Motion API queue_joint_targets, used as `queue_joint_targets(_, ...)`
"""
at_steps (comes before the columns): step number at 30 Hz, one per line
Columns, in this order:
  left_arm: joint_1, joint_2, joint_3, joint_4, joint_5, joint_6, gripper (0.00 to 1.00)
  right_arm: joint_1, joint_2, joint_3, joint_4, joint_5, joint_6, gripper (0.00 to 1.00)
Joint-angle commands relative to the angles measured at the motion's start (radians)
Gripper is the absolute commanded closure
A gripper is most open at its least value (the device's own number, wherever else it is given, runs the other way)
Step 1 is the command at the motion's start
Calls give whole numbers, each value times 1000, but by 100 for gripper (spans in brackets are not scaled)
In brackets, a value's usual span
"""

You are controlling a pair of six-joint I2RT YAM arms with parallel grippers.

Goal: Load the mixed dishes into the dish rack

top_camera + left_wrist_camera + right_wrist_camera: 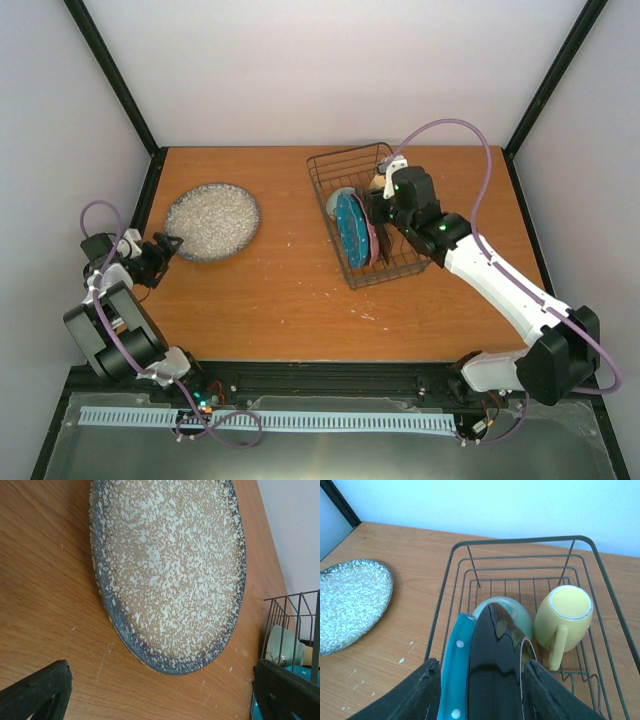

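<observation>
The grey speckled plate (213,221) lies flat on the table at the left; it also shows in the left wrist view (170,565). My left gripper (165,245) is open and empty at its near-left rim, both fingers above the table (160,695). The dish rack (345,170) holds the blue dotted plate (452,680) and the pink-red dotted plate (371,240) upright, the pale green bowl (512,612) and the yellow mug (565,615) upside down. My right gripper (480,690) is open, its fingers by the dark upright plate.
Dark frame posts and white walls stand behind and beside the wooden table (290,290). The rack's far corner shows at the right of the left wrist view (292,615). The grey plate shows at the left of the right wrist view (350,600).
</observation>
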Motion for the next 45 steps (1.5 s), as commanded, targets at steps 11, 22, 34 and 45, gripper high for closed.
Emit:
queue_joint_targets(11,3,49,25,-54,-81,8,1,-6,-57,-30,49,-10,-25,54)
queue_joint_targets(22,3,154,66,-29,-44,5,5,-6,-93,-59,64,3,-36,54)
queue_joint_targets(34,3,348,81,148,169,-68,17,-15,-115,-72,76,9,-42,54)
queue_joint_targets(45,1,495,130,257,214,-111,43,-20,-111,-65,87,15,-48,54)
